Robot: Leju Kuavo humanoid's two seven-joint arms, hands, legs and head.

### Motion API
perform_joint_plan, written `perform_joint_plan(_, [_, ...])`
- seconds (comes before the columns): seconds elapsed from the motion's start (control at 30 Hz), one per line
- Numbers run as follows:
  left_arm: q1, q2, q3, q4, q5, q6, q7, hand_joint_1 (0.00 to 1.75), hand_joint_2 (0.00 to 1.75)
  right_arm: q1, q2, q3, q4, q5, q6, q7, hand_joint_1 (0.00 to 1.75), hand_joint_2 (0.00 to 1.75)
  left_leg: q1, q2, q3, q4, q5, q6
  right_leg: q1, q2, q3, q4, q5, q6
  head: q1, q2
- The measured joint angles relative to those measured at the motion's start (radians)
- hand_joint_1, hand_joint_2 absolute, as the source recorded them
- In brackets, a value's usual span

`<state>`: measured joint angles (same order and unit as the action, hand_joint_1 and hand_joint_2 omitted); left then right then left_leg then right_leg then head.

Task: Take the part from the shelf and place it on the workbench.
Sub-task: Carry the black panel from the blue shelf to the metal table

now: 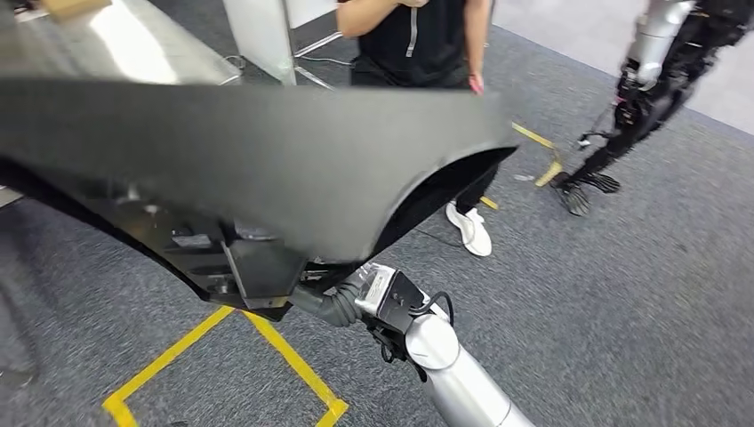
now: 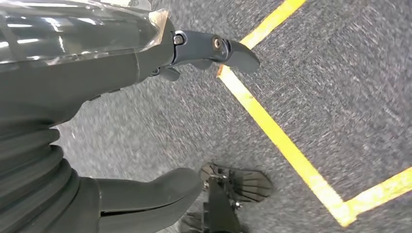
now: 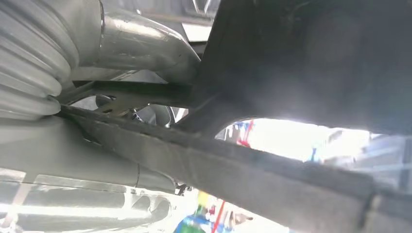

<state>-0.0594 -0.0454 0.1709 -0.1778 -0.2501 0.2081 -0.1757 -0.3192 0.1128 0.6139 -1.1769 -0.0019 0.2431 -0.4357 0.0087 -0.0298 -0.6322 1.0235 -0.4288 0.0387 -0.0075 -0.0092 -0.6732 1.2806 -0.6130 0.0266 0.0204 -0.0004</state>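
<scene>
Right hand [image 3: 97, 97] clamped on the black part [image 1: 267, 151]; thumb and fingers [image 3: 131, 94] pinch its lower edge. Left hand [image 2: 97, 121] hangs over the grey floor [image 2: 340, 97], fingers [image 2: 214, 48] apart, holding nothing. Part rides across the head view, its curved tip near a person [image 1: 418, 40]. Yellow floor tape [image 1: 284, 356] lies below the part.

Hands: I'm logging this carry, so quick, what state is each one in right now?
Left hand: open, holding nothing.
Right hand: gripping the large black curved panel part.
</scene>
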Motion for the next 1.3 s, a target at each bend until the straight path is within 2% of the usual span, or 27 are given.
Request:
perform_joint_plan(0.03, [0.001, 0.0, 0.0, 0.0, 0.0, -0.002, -0.001, 0.0, 1.75, 0.003, -0.003, 0.0, 0.0, 0.001, 0.0, 0.0, 1.75, 1.75, 0.0, -0.018, 0.0, 0.0, 0.0, 0.0, 0.0, 0.004, -0.019, 0.027, -0.002, 0.004, 0.0, 0.0])
perform_joint_plan(0.07, [0.002, -0.001, 0.0, 0.0, 0.0, -0.003, -0.002, 0.0, 1.75, 0.005, -0.005, 0.0, 0.0, 0.001, 0.0, 0.0, 1.75, 1.75, 0.0, -0.036, 0.0, 0.001, 0.0, 0.0, -0.001, 0.007, -0.019, 0.014, 0.012, 0.012, 0.0, 0.0])
perform_joint_plan(0.1, [0.003, -0.001, 0.0, 0.0, -0.001, -0.003, -0.003, 0.0, 1.75, 0.006, -0.006, 0.0, -0.001, 0.001, 0.0, 0.0, 1.75, 1.75, 0.001, -0.053, 0.001, 0.001, 0.001, -0.001, -0.003, 0.014, 0.0, -0.036, 0.04, 0.021, 0.0, 0.0])
perform_joint_plan(0.17, [0.003, -0.001, 0.0, 0.0, -0.002, -0.003, -0.003, 0.0, 1.75, 0.006, -0.006, 0.0, -0.002, 0.001, 0.0, 0.0, 1.75, 1.75, 0.001, -0.084, -0.001, 0.004, 0.001, -0.007, -0.011, 0.062, 0.057, -0.174, 0.099, 0.032, 0.0, 0.0])
perform_joint_plan(0.23, [0.003, -0.001, 0.0, 0.0, -0.006, -0.003, -0.002, 0.0, 1.75, 0.007, -0.008, 0.001, -0.003, 0.002, 0.0, 0.001, 1.75, 1.75, 0.0, -0.108, -0.007, 0.005, 0.003, -0.019, -0.013, 0.093, 0.088, -0.24, 0.126, 0.023, 0.0, 0.0])
perform_joint_plan(0.3, [0.006, 0.001, -0.001, 0.0, -0.009, -0.002, 0.001, 0.0, 1.75, 0.007, -0.007, 0.001, -0.004, 0.003, 0.0, 0.001, 1.75, 1.75, 0.002, -0.127, -0.013, 0.001, 0.008, -0.032, -0.011, 0.075, 0.092, -0.243, 0.131, 0.007, -0.001, 0.0])
perform_joint_plan(0.33, [0.008, 0.001, -0.001, 0.0, -0.01, -0.002, 0.002, 0.0, 1.75, 0.006, -0.005, 0.0, -0.005, 0.003, 0.0, 0.001, 1.75, 1.75, 0.001, -0.118, -0.015, 0.003, 0.007, -0.037, -0.013, 0.064, 0.094, -0.246, 0.133, 0.0, -0.001, 0.0])
perform_joint_plan(0.4, [0.006, 0.001, -0.001, 0.0, -0.011, -0.002, 0.003, 0.0, 1.75, 0.005, -0.001, 0.0, -0.009, 0.003, 0.0, 0.001, 1.75, 1.75, -0.003, -0.059, -0.038, 0.052, -0.024, -0.045, -0.019, 0.037, 0.1, -0.252, 0.135, -0.017, -0.005, 0.0])
perform_joint_plan(0.43, [0.004, 0.0, -0.002, 0.0, -0.011, -0.001, 0.004, 0.0, 1.75, 0.006, -0.001, 0.0, -0.01, 0.003, 0.001, 0.001, 1.75, 1.75, -0.004, -0.018, -0.064, 0.106, -0.053, -0.048, -0.017, 0.022, 0.101, -0.253, 0.135, -0.024, -0.007, 0.0])
perform_joint_plan(0.47, [0.002, 0.0, -0.002, 0.0, -0.011, -0.001, 0.004, 0.0, 1.75, 0.007, -0.001, -0.001, -0.011, 0.003, 0.001, 0.001, 1.75, 1.75, -0.002, 0.008, -0.098, 0.175, -0.087, -0.051, -0.015, 0.006, 0.102, -0.253, 0.133, -0.03, -0.009, 0.0])
perform_joint_plan(0.53, [0.002, -0.001, -0.002, 0.0, -0.012, -0.001, 0.004, 0.0, 1.75, 0.009, -0.002, -0.001, -0.011, 0.004, 0.001, 0.001, 1.75, 1.75, 0.003, 0.026, -0.15, 0.28, -0.122, -0.056, -0.011, -0.026, 0.102, -0.253, 0.131, -0.033, -0.009, 0.0])
perform_joint_plan(0.57, [0.003, -0.001, -0.002, 0.0, -0.012, -0.001, 0.004, 0.0, 1.75, 0.009, -0.002, 0.0, -0.011, 0.004, 0.001, 0.001, 1.75, 1.75, 0.004, 0.029, -0.15, 0.282, -0.113, -0.057, -0.01, -0.041, 0.102, -0.253, 0.13, -0.033, -0.009, 0.0])
perform_joint_plan(0.6, [0.003, -0.001, -0.002, 0.0, -0.012, -0.001, 0.004, 0.0, 1.75, 0.009, -0.001, 0.0, -0.011, 0.004, 0.001, 0.001, 1.75, 1.75, 0.005, 0.035, -0.128, 0.243, -0.088, -0.056, -0.01, -0.054, 0.103, -0.253, 0.128, -0.033, -0.009, 0.0])
perform_joint_plan(0.67, [0.002, 0.0, -0.002, 0.0, -0.012, 0.0, 0.004, 0.0, 1.75, 0.008, -0.001, -0.001, -0.011, 0.004, 0.005, 0.001, 1.75, 1.75, 0.001, 0.078, -0.048, 0.103, -0.033, -0.051, -0.006, -0.078, 0.108, -0.252, 0.123, -0.027, -0.009, 0.0])
perform_joint_plan(0.73, [-0.002, 0.0, -0.001, 0.0, -0.01, 0.002, 0.006, 0.0, 1.75, 0.003, 0.0, -0.001, -0.01, 0.005, 0.013, 0.001, 1.75, 1.75, -0.006, 0.11, -0.001, 0.018, -0.013, -0.042, 0.003, -0.099, 0.113, -0.252, 0.117, -0.018, -0.007, 0.0])
perform_joint_plan(0.77, [-0.003, 0.0, -0.001, 0.0, -0.007, 0.002, 0.006, 0.0, 1.75, 0.001, 0.001, -0.001, -0.01, 0.005, 0.016, 0.001, 1.75, 1.75, -0.01, 0.107, 0.002, 0.01, -0.015, -0.038, 0.007, -0.109, 0.116, -0.253, 0.115, -0.013, -0.006, 0.0])
perform_joint_plan(0.83, [-0.001, -0.001, -0.001, 0.0, -0.003, 0.005, 0.007, 0.0, 1.75, -0.007, 0.007, 0.0, -0.008, 0.006, 0.02, 0.001, 1.75, 1.75, -0.009, 0.079, 0.002, 0.003, -0.01, -0.026, 0.007, -0.124, 0.121, -0.255, 0.11, -0.002, -0.006, 0.0])
perform_joint_plan(0.87, [0.0, -0.003, -0.001, 0.0, -0.001, 0.006, 0.007, 0.0, 1.75, -0.011, 0.01, 0.0, -0.008, 0.006, 0.021, 0.0, 1.75, 1.75, -0.007, 0.067, 0.006, -0.001, -0.007, -0.02, 0.006, -0.11, 0.12, -0.246, 0.102, 0.002, -0.006, 0.0])
perform_joint_plan(0.9, [0.001, -0.003, 0.0, 0.0, 0.0, 0.008, 0.007, 0.0, 1.75, -0.015, 0.012, 0.001, -0.007, 0.005, 0.022, -0.001, 1.75, 1.75, -0.003, 0.054, 0.009, -0.006, -0.003, -0.013, 0.005, -0.083, 0.109, -0.218, 0.086, 0.004, -0.005, 0.0])
perform_joint_plan(0.97, [-0.002, -0.005, 0.0, 0.0, 0.001, 0.012, 0.007, 0.0, 1.75, -0.018, 0.009, 0.001, -0.002, 0.003, 0.023, -0.003, 1.75, 1.75, 0.001, 0.025, 0.01, -0.009, 0.001, -0.005, 0.0, -0.019, 0.053, -0.1, 0.035, -0.001, -0.004, 0.0])
perform_joint_plan(1.03, [-0.002, -0.007, 0.001, 0.0, 0.001, 0.015, 0.007, 0.0, 1.75, -0.016, 0.003, 0.002, 0.006, 0.003, 0.025, -0.005, 1.75, 1.75, 0.002, -0.009, 0.008, -0.009, 0.002, -0.003, -0.002, 0.003, -0.013, 0.02, -0.001, 0.0, -0.004, 0.0])
perform_joint_plan(1.07, [-0.001, -0.008, 0.001, 0.0, 0.001, 0.015, 0.007, 0.0, 1.75, -0.015, 0.001, 0.002, 0.011, 0.003, 0.025, -0.007, 1.75, 1.75, 0.001, -0.026, 0.008, -0.008, 0.002, -0.003, -0.002, 0.006, -0.025, 0.033, 0.003, 0.005, -0.004, 0.0])
perform_joint_plan(1.1, [0.0, -0.009, 0.001, 0.0, 0.0, 0.015, 0.007, 0.0, 1.75, -0.015, 0.0, 0.002, 0.014, 0.003, 0.026, -0.008, 1.75, 1.75, 0.002, -0.043, 0.009, -0.008, 0.002, -0.003, -0.003, 0.009, -0.016, 0.004, 0.023, 0.014, -0.004, 0.0])
perform_joint_plan(1.17, [0.001, -0.01, 0.001, 0.0, -0.002, 0.016, 0.007, 0.0, 1.75, -0.017, 0.0, 0.002, 0.018, 0.002, 0.026, -0.013, 1.75, 1.75, 0.002, -0.075, 0.01, -0.007, 0.002, -0.007, -0.007, 0.04, 0.043, -0.139, 0.088, 0.027, -0.004, 0.0])
perform_joint_plan(1.23, [0.0, -0.01, 0.001, 0.0, -0.004, 0.016, 0.007, 0.0, 1.75, -0.017, -0.001, 0.002, 0.019, 0.002, 0.025, -0.016, 1.75, 1.75, 0.0, -0.1, 0.008, -0.006, 0.002, -0.016, -0.01, 0.069, 0.089, -0.243, 0.128, 0.023, -0.004, 0.0])
perform_joint_plan(1.27, [0.001, -0.01, 0.001, 0.0, -0.006, 0.016, 0.007, 0.0, 1.75, -0.017, -0.001, 0.002, 0.02, 0.002, 0.025, -0.017, 1.75, 1.75, 0.0, -0.109, 0.006, -0.007, 0.004, -0.023, -0.008, 0.074, 0.096, -0.257, 0.133, 0.015, -0.005, 0.0])
perform_joint_plan(1.3, [0.003, -0.01, 0.001, 0.0, -0.008, 0.016, 0.007, 0.0, 1.75, -0.017, -0.001, 0.002, 0.02, 0.002, 0.025, -0.017, 1.75, 1.75, 0.001, -0.116, 0.004, -0.009, 0.005, -0.029, -0.005, 0.065, 0.098, -0.257, 0.135, 0.008, -0.005, 0.0])
